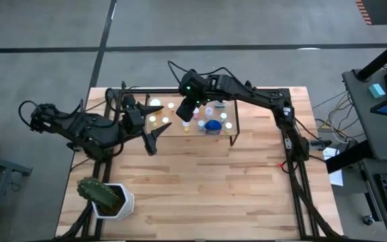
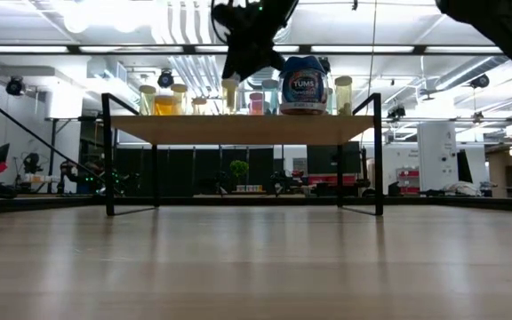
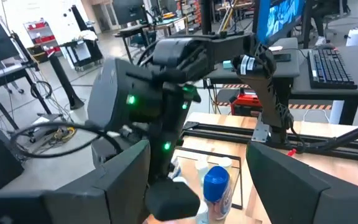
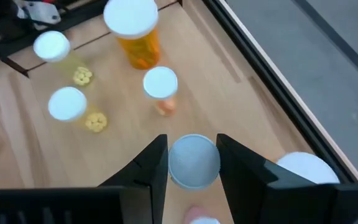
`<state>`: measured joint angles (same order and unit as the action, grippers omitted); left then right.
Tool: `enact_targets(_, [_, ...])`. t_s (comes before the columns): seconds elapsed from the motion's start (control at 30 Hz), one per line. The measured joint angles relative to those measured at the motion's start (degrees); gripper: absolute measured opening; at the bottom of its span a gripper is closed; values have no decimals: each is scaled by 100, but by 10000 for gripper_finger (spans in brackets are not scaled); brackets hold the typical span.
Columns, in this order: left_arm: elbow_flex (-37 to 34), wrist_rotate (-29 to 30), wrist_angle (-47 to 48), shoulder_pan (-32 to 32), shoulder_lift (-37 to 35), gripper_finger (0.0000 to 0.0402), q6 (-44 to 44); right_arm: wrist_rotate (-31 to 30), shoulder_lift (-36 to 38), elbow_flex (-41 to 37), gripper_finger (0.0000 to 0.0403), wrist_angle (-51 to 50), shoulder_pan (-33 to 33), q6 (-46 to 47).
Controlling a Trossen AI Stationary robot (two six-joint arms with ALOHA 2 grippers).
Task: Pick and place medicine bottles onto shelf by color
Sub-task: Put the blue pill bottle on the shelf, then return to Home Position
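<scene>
one upright bottle (image 4: 194,162) between right fingers (image 4: 151,165)

The high view looks down at an angle on the shelf (image 1: 188,119). The low view faces it level across the worktop (image 2: 256,267), from well back. The right wrist view sits close above the shelf's bottles; the left looks across at the right arm.

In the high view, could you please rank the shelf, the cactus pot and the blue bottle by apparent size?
1. Shelf, clearly largest.
2. Cactus pot, much smaller.
3. Blue bottle, smallest.
The bottle stands raised on the shelf, nearer the camera, yet looks smallest anyway.
</scene>
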<state>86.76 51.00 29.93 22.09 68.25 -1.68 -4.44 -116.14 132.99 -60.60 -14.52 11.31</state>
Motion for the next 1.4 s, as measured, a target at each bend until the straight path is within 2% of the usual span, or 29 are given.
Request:
enact_targets(0.7, [0, 46, -15, 0, -78, 251, 362, -14, -398, -13, 115, 168, -11, -241])
enact_targets(1.03, [2, 87, -20, 0, -85, 251, 414, -16, -376, -13, 151, 187, -11, -300])
enact_targets(1.17, [2, 128, -59, 0, -85, 251, 414, -14, -374, -13, 154, 227, -9, -295])
enact_targets(1.3, [4, 141, -63, 0, -93, 251, 527, 32, -101, 33, 155, 142, -1, -265])
enact_targets(1.4, [4, -25, -40, 54, -241, 251, 666, 28, 591, 30, 153, -27, 179, -657])
